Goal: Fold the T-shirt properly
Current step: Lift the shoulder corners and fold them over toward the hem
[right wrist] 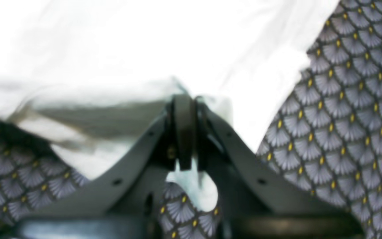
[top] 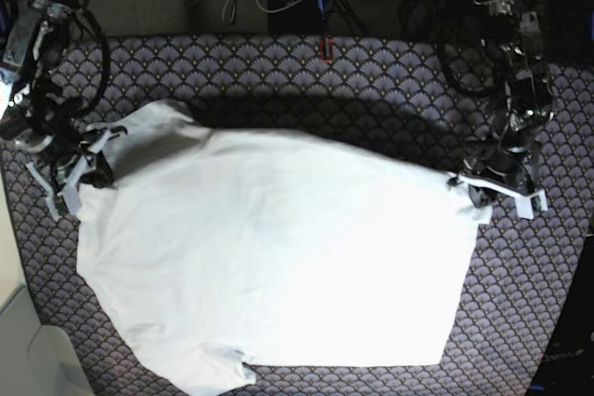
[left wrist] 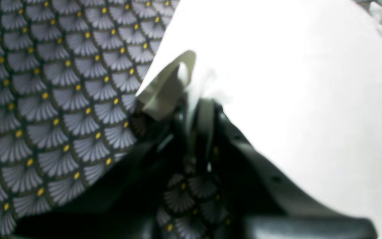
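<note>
- The T-shirt [top: 278, 257] lies spread on the worktop, which is covered by a scallop-patterned cloth [top: 371, 81]. It is mostly flat, with a bunched sleeve area towards the near edge of the base view.
- The left claw [left wrist: 191, 103] is clamped on a folded corner of the white fabric; in the base view it sits at the shirt's right-hand corner.
- The right claw [right wrist: 184, 109] is closed tight on a hem edge of the shirt; in the base view it holds the far left corner, which is lifted well off the patterned cloth.
- Judgement: the step in hand is a 2-corner lift to carry 1 edge across the garment.
- To do it well, both arms should rise together and keep the held edge taut between them, so no sag forms.
- Risk: uneven travel would skew the fold line; dragging could pull the patterned cloth beneath.
- The grips look shallow, so slow motion is advised.
</note>
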